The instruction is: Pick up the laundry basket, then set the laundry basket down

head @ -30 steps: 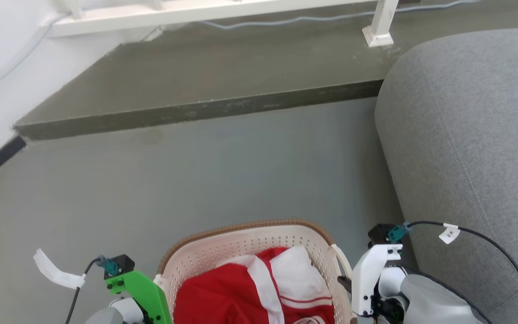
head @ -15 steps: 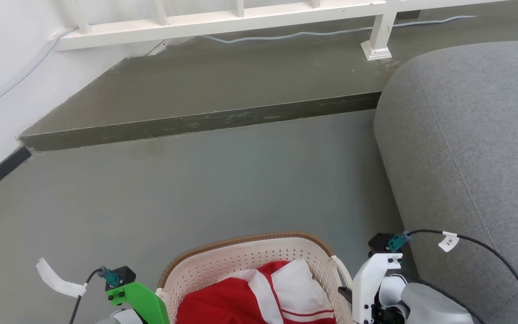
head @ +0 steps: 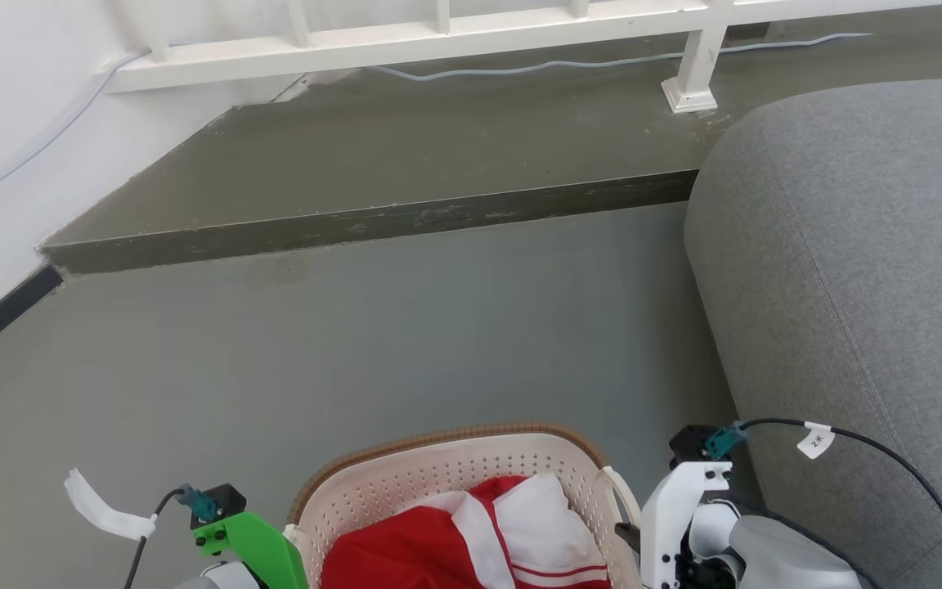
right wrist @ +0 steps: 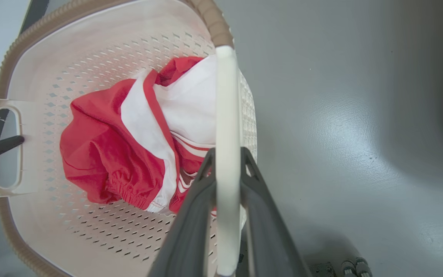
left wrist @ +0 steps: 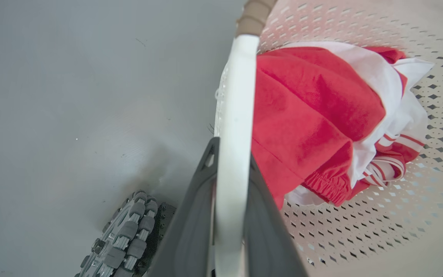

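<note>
At the bottom edge of the head view, between the two arms: basket [head: 405,478], cream with a brown rim, holding red-and-white clothes [left wrist: 306,115]. Grey floor [head: 438,327] lies ahead and the sofa [head: 847,245] is near on the right.

Left gripper [left wrist: 231,150]: clamped on the left handle [left wrist: 237,96], one finger on each side of the white loop. Right gripper [right wrist: 227,152]: the same hold on the right handle [right wrist: 227,107]. The basket body lies inboard of each gripper, hung between the two.

Base on or off the floor: cannot tell.

Step, judged: two-arm carry toward set-down. Move both arms together at equal height so the basket stays level. The thin loops could pivot in the fingers, so go slowly. Stay off the sofa. Release only once the base sits flat.
</note>
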You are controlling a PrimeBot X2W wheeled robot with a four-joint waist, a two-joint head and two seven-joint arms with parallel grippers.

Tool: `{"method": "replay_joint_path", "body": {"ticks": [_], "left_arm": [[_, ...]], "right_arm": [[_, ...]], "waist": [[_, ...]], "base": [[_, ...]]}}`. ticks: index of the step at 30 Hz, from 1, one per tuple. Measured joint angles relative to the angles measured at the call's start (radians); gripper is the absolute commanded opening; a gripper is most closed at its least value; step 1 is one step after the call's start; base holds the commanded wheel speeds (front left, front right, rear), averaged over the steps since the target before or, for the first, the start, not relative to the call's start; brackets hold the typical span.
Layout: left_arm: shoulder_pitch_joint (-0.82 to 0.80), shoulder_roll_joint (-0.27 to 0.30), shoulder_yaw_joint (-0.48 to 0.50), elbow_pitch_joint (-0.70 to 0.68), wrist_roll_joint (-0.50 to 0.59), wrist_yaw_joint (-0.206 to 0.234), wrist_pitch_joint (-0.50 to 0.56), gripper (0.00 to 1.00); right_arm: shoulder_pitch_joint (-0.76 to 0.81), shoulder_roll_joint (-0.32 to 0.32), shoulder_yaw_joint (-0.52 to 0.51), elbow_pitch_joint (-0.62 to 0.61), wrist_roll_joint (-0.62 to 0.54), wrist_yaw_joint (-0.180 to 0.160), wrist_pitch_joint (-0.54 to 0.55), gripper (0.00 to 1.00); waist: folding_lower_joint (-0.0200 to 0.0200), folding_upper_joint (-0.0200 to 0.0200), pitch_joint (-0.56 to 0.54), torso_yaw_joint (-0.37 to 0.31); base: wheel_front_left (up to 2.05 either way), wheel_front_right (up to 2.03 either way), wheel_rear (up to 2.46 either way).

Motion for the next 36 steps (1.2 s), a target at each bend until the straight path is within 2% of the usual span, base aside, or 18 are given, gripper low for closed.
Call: {"method": "replay_joint_path", "body": {"ticks": [18, 36], "left_arm": [[-0.003, 0.004, -0.018, -0.031, -0.017, 0.018, -0.018, 0.0], [-0.152, 0.014, -0.024, -0.072, 0.002, 0.041, -0.089, 0.0]], "right_arm": [[-0.03, -0.002, 0.013, -0.004, 0.011, -0.017, -0.001, 0.0], [-0.193, -0.007, 0.0, -0.021, 0.019, -0.052, -0.045, 0.0]], "waist": [[0.0, 0.0, 0.044, -0.001], [0.0001, 0.0, 0.205, -0.023]], "base": [[0.0, 0.0, 0.0], [0.0, 0.0, 0.0]]}}
